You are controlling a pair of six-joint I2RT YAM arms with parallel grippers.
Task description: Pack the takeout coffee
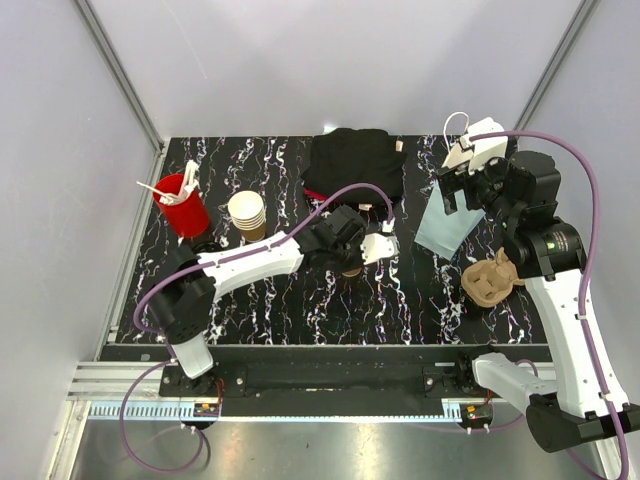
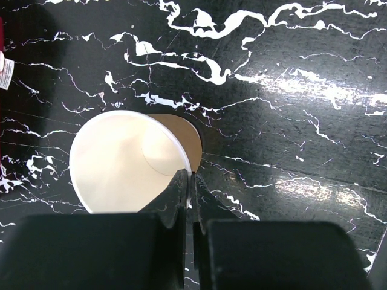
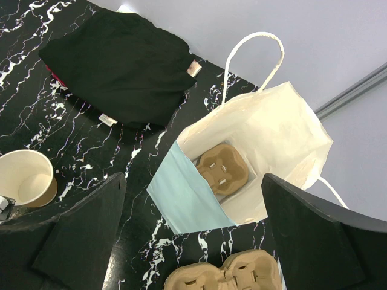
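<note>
- Jaws of the left gripper (image 2: 188,178) were pressed together over the rim of the paper cup (image 2: 121,160), one finger inside and one outside.
- Jaws of the right gripper (image 3: 192,179) were spread wide above the paper bag (image 3: 284,133), with nothing held.
- The cup, open with no lid seen, was placed mid-table (image 2: 290,121), well apart from the bag.
- The step was judged to be the setting-down of the cup. Next, a release of the cup and a withdrawal of the left arm would be called for.
</note>
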